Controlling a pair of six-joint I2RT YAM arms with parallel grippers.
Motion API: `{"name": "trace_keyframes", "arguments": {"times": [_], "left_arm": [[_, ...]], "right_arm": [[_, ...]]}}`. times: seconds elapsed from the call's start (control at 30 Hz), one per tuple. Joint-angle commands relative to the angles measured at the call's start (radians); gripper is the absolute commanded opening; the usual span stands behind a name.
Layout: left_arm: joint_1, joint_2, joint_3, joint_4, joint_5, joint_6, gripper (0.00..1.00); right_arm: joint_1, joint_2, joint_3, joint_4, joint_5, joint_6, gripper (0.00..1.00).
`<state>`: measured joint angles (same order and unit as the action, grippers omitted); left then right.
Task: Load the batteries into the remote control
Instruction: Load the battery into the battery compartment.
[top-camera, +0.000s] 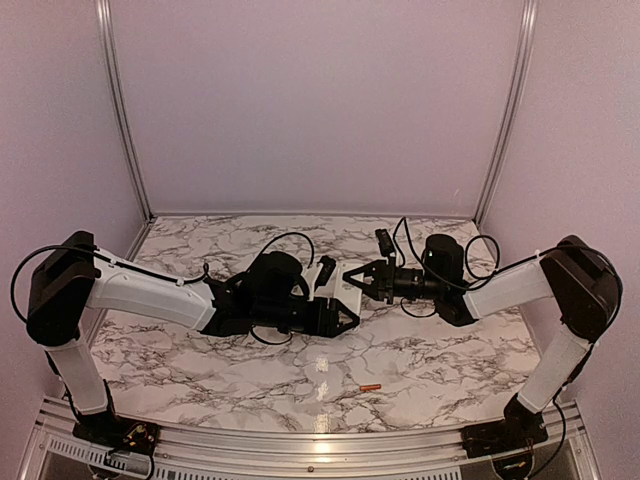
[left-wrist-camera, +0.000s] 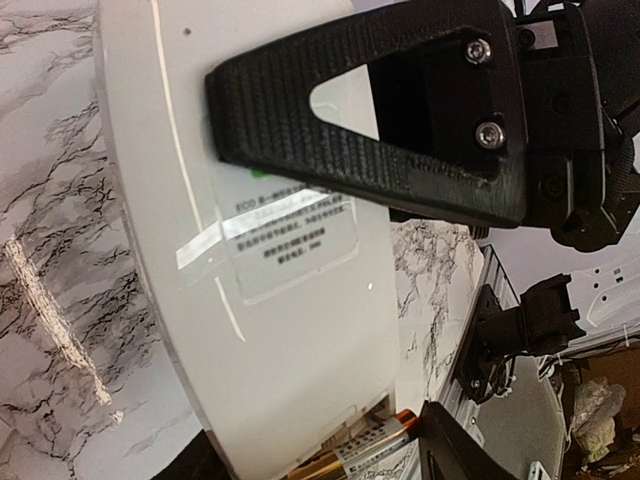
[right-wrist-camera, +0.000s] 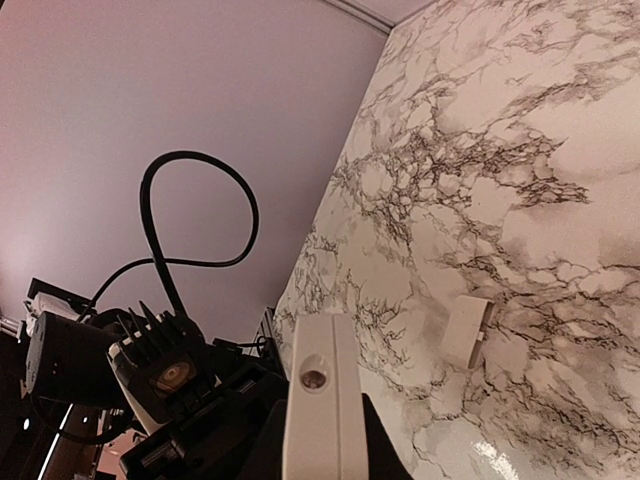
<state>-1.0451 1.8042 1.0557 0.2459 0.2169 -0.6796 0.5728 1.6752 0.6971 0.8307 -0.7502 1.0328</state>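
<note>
slim orange-red cylinder battery (top-camera: 370, 387) lies alone on white marble-patterned table (top-camera: 200, 360), near front edge | left gripper (top-camera: 338, 297) clamped on small white rectangular plastic remote control (left-wrist-camera: 280, 300) | gold cylinder battery (left-wrist-camera: 365, 452) at remote's lower end, partly hidden | right gripper (top-camera: 347, 275) jaws closed on remote | small white plastic cover (right-wrist-camera: 468, 330) lies on the marble

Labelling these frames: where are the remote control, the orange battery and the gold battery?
remote control (left-wrist-camera: 300, 345), left wrist view, plain white back
orange battery (top-camera: 370, 387), top view, mid-body
gold battery (left-wrist-camera: 360, 452), left wrist view, middle of casing
</note>
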Motion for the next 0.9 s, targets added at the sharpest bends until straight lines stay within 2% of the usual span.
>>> {"name": "trace_keyframes", "arguments": {"times": [0.0, 0.3, 0.73, 0.87], "left_arm": [[0.002, 0.069, -0.041, -0.266, -0.101, 0.151, 0.39], [0.003, 0.046, -0.043, -0.271, -0.087, 0.163, 0.47], [0.037, 0.036, -0.054, -0.219, -0.040, 0.125, 0.51], [0.039, 0.040, -0.059, -0.211, -0.026, 0.127, 0.59]], "right_arm": [[0.006, -0.019, 0.024, 0.026, -0.071, 0.132, 0.00], [0.006, -0.014, 0.027, 0.021, -0.072, 0.126, 0.00], [0.006, -0.013, 0.030, 0.015, -0.072, 0.124, 0.00], [0.006, -0.013, 0.030, 0.012, -0.072, 0.123, 0.00]]}}
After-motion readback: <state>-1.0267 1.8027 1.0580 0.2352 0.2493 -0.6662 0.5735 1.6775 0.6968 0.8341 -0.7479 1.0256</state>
